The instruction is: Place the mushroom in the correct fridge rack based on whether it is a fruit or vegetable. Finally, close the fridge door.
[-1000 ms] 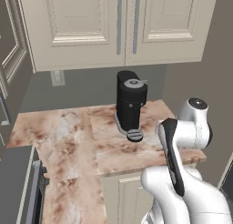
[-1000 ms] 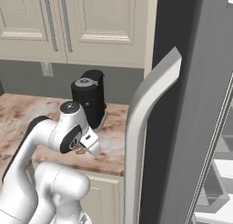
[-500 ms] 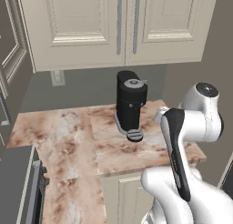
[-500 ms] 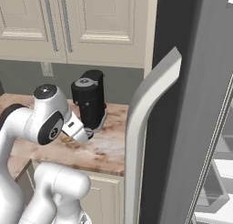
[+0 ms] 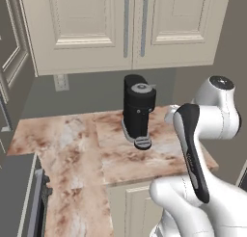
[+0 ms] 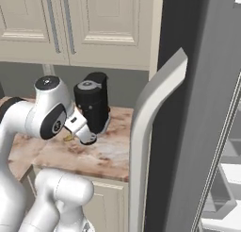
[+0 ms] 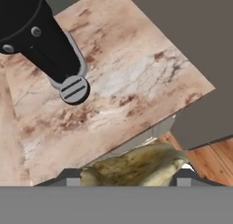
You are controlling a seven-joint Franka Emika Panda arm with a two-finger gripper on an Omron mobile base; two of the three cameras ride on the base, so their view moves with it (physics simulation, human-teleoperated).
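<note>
Hand view: one mushroom (image 7: 136, 168) clamped in pincer (image 7: 126, 182); one coffee machine (image 7: 36, 34) on counter (image 7: 136, 86)

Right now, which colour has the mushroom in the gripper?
Pale tan-beige with darker olive streaks; the mushroom shows best in the hand view.

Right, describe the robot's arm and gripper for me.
Glossy white rounded arm segments, with dark grey joint caps and a black band along one link. The white gripper is boxy with small dark markings; its grey finger tips are square.

Kitchen: cream cabinets (image 5: 125, 29), marble counter (image 5: 87, 144), coffee machine (image 5: 137, 111), fridge door (image 6: 197, 108).
</note>
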